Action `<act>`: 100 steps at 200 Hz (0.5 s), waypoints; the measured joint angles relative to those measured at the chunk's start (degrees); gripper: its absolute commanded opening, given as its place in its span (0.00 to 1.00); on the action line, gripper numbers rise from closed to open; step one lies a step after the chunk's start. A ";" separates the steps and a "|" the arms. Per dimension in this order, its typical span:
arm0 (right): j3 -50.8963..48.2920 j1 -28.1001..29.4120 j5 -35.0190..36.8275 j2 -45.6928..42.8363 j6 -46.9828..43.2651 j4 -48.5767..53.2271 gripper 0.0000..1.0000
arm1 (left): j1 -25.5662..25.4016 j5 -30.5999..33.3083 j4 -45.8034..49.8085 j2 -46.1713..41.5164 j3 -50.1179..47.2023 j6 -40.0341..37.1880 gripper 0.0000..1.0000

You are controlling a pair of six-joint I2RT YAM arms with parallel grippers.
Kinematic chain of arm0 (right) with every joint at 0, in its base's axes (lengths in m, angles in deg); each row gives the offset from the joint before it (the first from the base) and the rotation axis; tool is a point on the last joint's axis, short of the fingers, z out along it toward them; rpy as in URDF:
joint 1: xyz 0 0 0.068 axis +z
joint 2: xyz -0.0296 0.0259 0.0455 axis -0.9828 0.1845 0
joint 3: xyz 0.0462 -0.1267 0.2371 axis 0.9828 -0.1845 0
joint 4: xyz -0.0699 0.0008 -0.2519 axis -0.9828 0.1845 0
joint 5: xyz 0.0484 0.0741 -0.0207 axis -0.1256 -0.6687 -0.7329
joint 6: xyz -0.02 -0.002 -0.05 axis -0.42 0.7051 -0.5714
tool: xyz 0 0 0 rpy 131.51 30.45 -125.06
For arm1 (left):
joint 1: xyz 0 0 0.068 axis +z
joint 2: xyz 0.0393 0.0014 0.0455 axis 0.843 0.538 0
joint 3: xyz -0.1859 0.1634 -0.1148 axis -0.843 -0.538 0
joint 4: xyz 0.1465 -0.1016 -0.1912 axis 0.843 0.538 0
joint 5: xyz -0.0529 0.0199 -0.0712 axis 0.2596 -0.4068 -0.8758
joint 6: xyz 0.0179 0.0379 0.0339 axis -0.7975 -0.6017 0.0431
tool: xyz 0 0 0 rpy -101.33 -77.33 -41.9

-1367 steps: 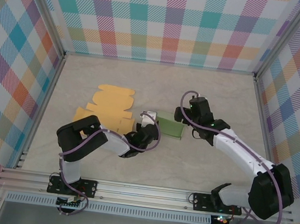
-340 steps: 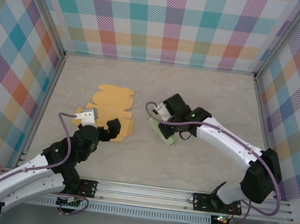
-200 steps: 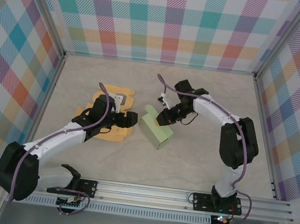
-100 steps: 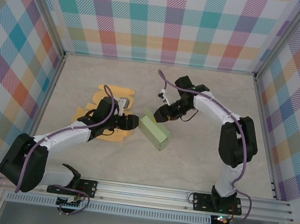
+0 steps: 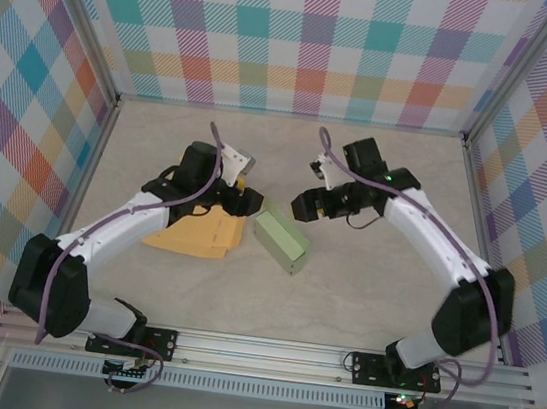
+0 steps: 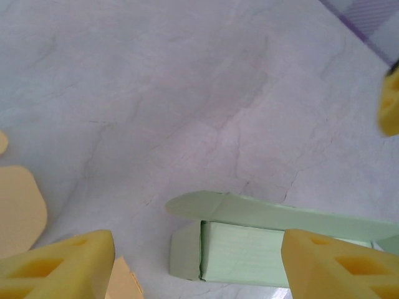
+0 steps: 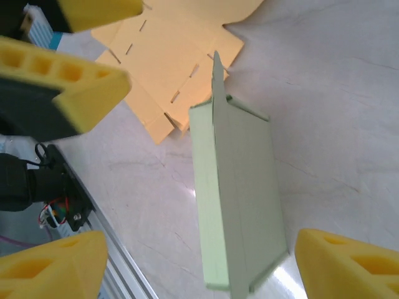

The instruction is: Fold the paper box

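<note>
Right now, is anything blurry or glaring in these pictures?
Top external: sharp except for the blurred, moving right arm, and evenly lit, with faint shadows. Left wrist: the near yellow fingers look soft, while the green box is crisp. Right wrist: small bright glints on the table beside the box.

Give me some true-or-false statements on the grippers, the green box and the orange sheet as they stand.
1. The green box lies on the table, gripped by neither arm. True.
2. The left gripper is shut on the orange sheet. False: it is open and points at the box's end.
3. The orange sheet lies flat on the left arm's side of the box. True.
4. Every flap of the box is closed. False: one long flap stands open along the long side facing the right gripper.
5. The right gripper is open and holds nothing. True.
</note>
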 measured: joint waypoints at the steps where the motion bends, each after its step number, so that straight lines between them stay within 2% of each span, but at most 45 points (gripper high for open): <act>1: -0.59 0.00 0.37 -0.87 0.39 -0.20 0.73 | 0.00 -0.09 0.20 0.20 0.20 -0.42 0.72; 16: -6.49 0.09 3.63 -8.22 5.05 -2.16 0.70 | 0.02 -2.27 4.17 3.80 3.87 -6.56 0.73; 49: -19.21 1.53 11.04 -20.87 14.67 -4.17 0.72 | 0.09 -3.93 13.68 11.96 11.39 -18.82 0.73; 78: -27.58 2.89 14.25 -29.09 21.59 -5.51 0.72 | 0.13 -5.29 19.17 17.05 15.78 -26.88 0.77; 100: -29.97 3.72 15.41 -31.56 25.11 -6.14 0.72 | 0.15 -6.32 21.70 18.05 16.26 -30.62 0.78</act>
